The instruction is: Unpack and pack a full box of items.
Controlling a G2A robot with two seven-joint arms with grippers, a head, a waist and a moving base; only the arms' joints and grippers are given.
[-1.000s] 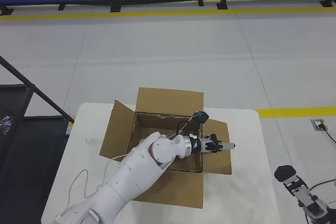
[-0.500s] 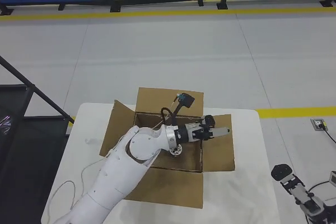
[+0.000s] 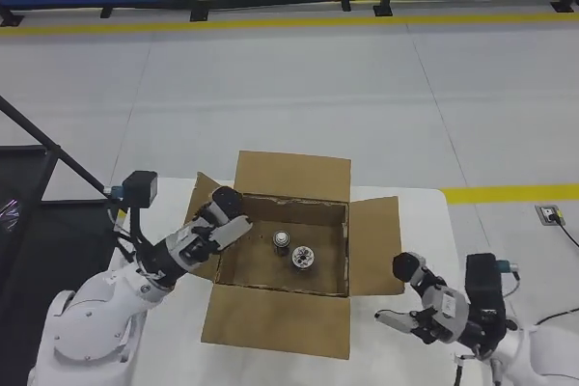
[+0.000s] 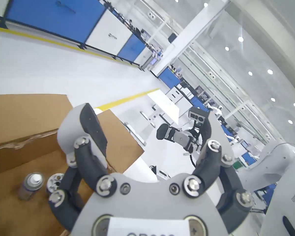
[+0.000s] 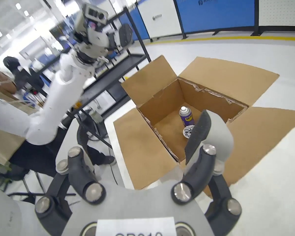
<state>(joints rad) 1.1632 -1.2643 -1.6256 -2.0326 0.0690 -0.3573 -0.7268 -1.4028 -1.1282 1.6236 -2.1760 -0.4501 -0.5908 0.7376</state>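
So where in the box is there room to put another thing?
In the box it's bare in front of the spray can and round metal part, up to the near wall, and beside them toward the right wall. It's also bare by the left wall, where the left gripper hangs.

Open cardboard box (image 3: 289, 289), spray can (image 3: 281, 241) upright, metal part (image 3: 302, 257) beside
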